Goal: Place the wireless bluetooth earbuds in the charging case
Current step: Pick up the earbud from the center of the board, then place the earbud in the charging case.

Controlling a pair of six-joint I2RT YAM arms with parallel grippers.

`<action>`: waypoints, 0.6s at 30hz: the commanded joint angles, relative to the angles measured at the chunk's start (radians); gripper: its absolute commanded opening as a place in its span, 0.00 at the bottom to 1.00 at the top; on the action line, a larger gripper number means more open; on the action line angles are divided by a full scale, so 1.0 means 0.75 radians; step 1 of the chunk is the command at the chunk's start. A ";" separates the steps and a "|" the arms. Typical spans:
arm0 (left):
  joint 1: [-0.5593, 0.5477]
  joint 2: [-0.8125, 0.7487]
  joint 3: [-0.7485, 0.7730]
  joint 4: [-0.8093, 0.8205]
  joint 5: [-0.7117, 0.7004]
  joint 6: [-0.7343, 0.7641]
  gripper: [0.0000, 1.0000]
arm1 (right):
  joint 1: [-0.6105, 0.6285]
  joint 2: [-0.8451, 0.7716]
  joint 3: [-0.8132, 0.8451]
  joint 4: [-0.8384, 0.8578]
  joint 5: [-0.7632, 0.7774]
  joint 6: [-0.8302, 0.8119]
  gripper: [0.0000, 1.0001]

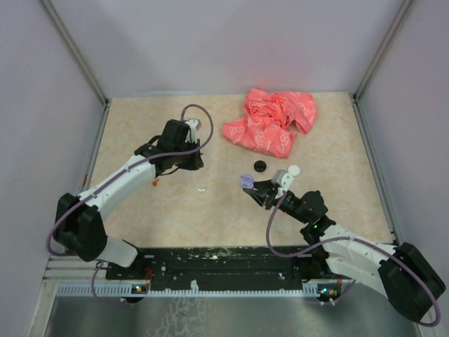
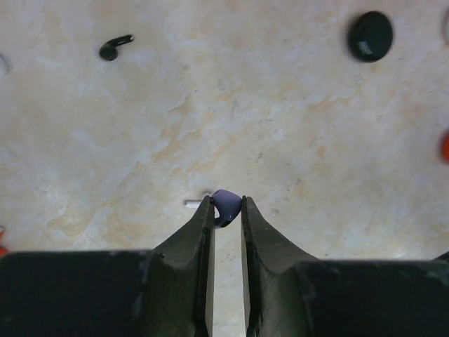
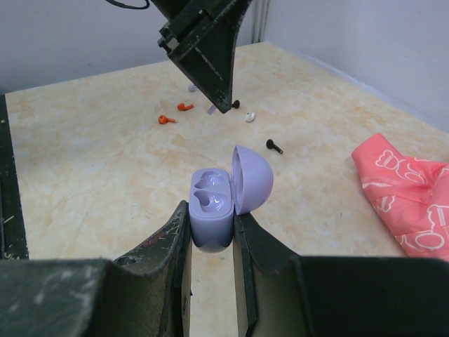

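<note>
Earbuds (image 3: 184,107) lie loose on the left half of the table (image 1: 210,217). A pale purple one is furthest left, then two orange ones, then a white one (image 3: 250,116) and a black one (image 3: 273,146) with a short stem, all apart from each other. We see a flat tabletop in matte beige with pale marbled veining. It is boxed in by plain, smooth, lavender-white walls (image 1: 210,42) and slim metal corner posts (image 1: 74,49).

From the near left corner, the white-and-black left arm (image 1: 112,184) reaches out over the left-middle of the table. A purple cable loops along it. The left gripper (image 2: 226,203) has dark, wedge-shaped fingers drawn in to a narrow gap. They pinch a rounded, glossy pale purple earbud (image 2: 226,209) at their very tips. It is held clear of the surface.

Near the table's middle, the right gripper (image 3: 212,225) is clamped on the sides of the charging case (image 3: 210,207). The case is a smooth, pale purple plastic shell, held upright. Its domed lid (image 3: 251,179) is swung open, and two moulded hollows show in the top.

Just beyond the case a round black disc (image 1: 260,166) lies flat, with a white disc (image 1: 292,170) to its right. Against the far edge, right of centre, sits a crumpled coral-pink cloth (image 1: 270,121) with a white printed pattern. The right arm (image 1: 351,249) runs back to the near right corner.
</note>
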 commanded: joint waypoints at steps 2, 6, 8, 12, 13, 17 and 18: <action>-0.053 -0.187 -0.146 0.324 0.109 -0.182 0.20 | 0.001 0.069 -0.008 0.208 0.061 -0.038 0.00; -0.123 -0.299 -0.238 0.515 0.076 -0.303 0.21 | 0.001 0.157 -0.008 0.333 0.097 -0.069 0.00; -0.157 -0.338 -0.279 0.600 0.042 -0.356 0.21 | 0.002 0.202 0.003 0.383 0.104 -0.085 0.00; -0.219 -0.395 -0.331 0.741 -0.026 -0.437 0.21 | 0.002 0.273 0.029 0.466 0.112 -0.085 0.00; -0.234 -0.407 -0.339 0.771 -0.044 -0.458 0.21 | 0.003 0.287 0.037 0.486 0.118 -0.085 0.00; -0.297 -0.434 -0.401 0.942 -0.081 -0.575 0.22 | 0.002 0.332 0.059 0.559 0.150 -0.095 0.00; -0.313 -0.432 -0.415 0.984 -0.092 -0.600 0.22 | 0.004 0.347 0.060 0.573 0.157 -0.101 0.00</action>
